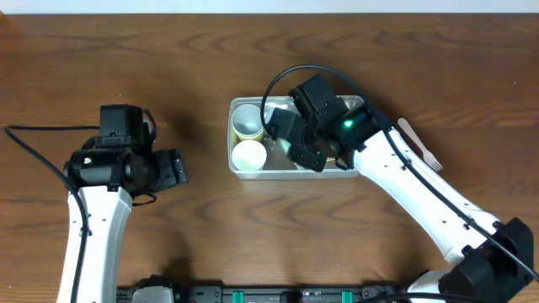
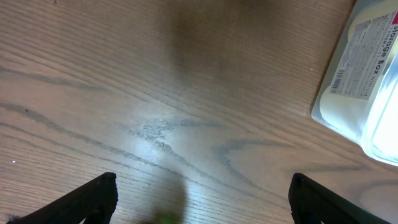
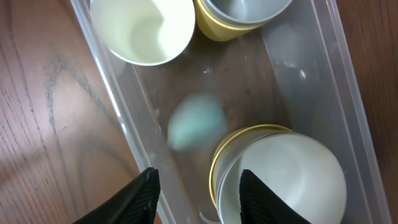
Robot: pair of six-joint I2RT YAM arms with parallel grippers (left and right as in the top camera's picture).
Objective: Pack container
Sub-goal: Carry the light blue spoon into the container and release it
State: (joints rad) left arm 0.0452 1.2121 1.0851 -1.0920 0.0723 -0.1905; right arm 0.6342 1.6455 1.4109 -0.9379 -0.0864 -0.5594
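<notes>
One dark wooden table [image 1: 168,50], grain showing.
Left gripper [image 2: 204,186] spread wide over the wood; right gripper [image 3: 198,180] parted over the container [image 1: 232,135].

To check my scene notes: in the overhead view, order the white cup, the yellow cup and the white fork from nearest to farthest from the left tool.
From the left tool:
1. White cup, in the container's left end.
2. Yellow cup, just behind it.
3. White fork, on the table beyond the container.
</notes>
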